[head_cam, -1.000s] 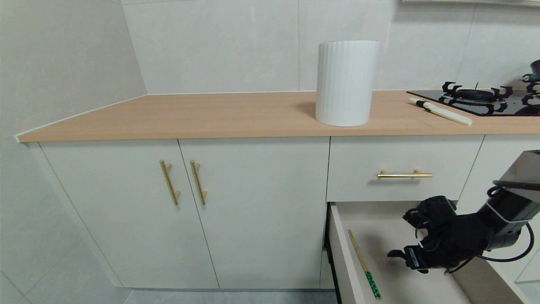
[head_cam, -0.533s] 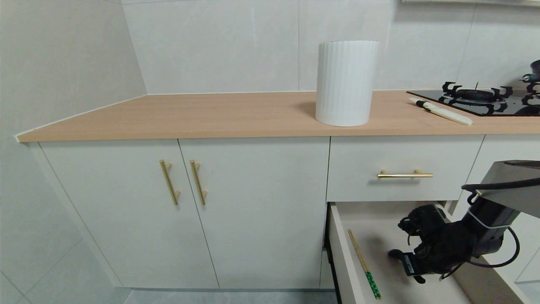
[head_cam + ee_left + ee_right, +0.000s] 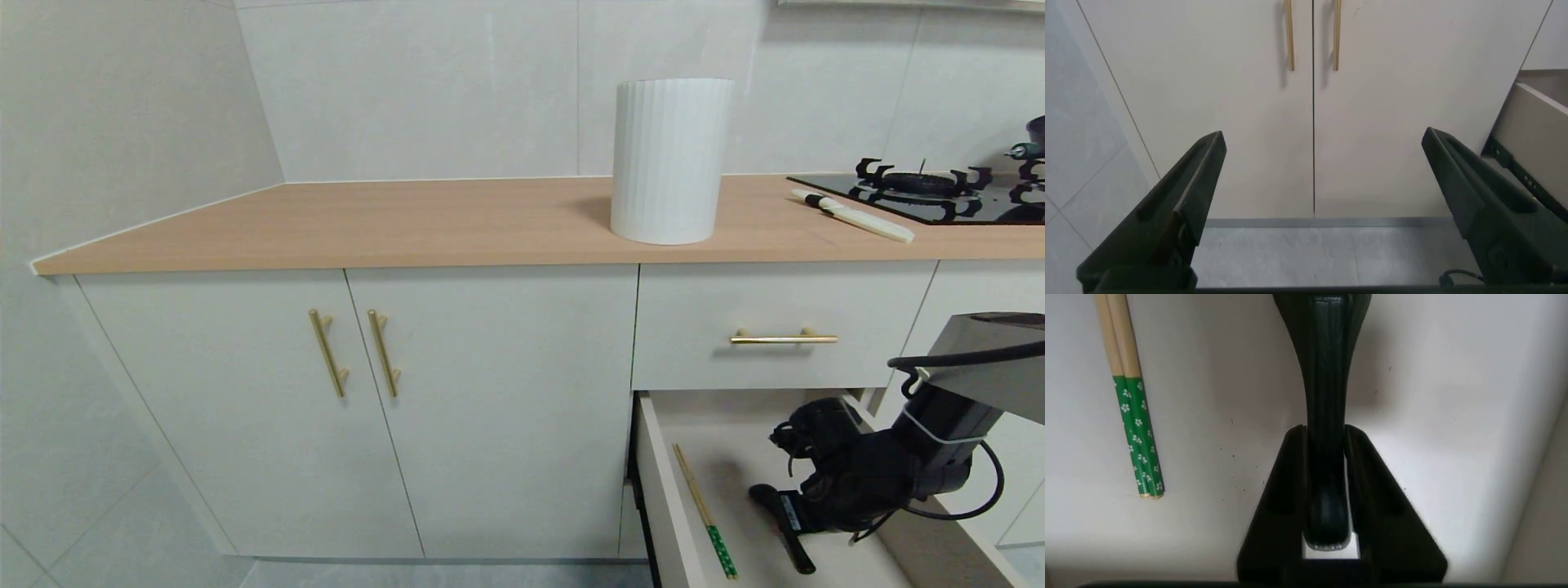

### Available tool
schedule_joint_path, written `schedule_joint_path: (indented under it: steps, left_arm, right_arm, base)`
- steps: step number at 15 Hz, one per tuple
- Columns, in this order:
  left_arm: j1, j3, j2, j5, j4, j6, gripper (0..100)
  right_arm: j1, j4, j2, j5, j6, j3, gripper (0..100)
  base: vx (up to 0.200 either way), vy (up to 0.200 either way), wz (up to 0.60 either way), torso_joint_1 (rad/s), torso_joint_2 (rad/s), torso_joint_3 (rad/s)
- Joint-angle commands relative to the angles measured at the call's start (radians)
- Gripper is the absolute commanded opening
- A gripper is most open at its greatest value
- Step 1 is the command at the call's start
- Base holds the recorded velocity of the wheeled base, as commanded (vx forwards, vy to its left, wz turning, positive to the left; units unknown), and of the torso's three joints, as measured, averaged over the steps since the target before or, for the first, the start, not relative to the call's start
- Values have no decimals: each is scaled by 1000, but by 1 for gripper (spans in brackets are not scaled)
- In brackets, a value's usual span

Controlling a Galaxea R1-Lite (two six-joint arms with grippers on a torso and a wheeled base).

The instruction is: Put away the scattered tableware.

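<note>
We see a matt wood-grain countertop [image 3: 408, 220], a matt ribbed white cylinder [image 3: 669, 159], a satin gold metal drawer handle [image 3: 784, 338], pale wooden chopsticks [image 3: 1127, 392] with green painted ends, and a smooth, glossy black utensil [image 3: 1323, 416].

Left end effector [image 3: 1323, 139] spread wide; right end effector [image 3: 790, 510] opening around black utensil [image 3: 797, 545].

Wooden countertop [image 3: 408, 220], white ribbed canister [image 3: 669, 159] on it — gas hob [image 3: 922, 192] to its right, gold-handled cabinet doors [image 3: 490, 408] below.
</note>
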Motion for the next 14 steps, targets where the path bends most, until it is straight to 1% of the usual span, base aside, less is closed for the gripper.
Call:
schedule_joint_path:
  steps: [1, 8, 12, 13, 14]
  left_arm:
    - [0, 0, 1, 0, 0, 0, 100]
    - [0, 0, 1, 0, 0, 0, 100]
    - [0, 0, 1, 0, 0, 0, 100]
    - [0, 0, 1, 0, -2, 4, 100]
    - [0, 0, 1, 0, 0, 4, 100]
  right_arm:
    - [1, -1, -2, 1, 1, -1, 100]
    - [-4, -5, -29, -1, 29, 19, 100]
    - [-4, -14, -184, 2, 38, 73, 100]
    - [-1, -14, -298, 8, 38, 105, 100]
    - [-1, -13, -331, 8, 38, 113, 100]
  base:
    - [0, 0, 0, 0, 0, 0]
    - [0, 0, 0, 0, 0, 0]
    - [0, 0, 0, 0, 0, 0]
    - [0, 0, 0, 0, 0, 0]
    - [0, 0, 0, 0, 0, 0]
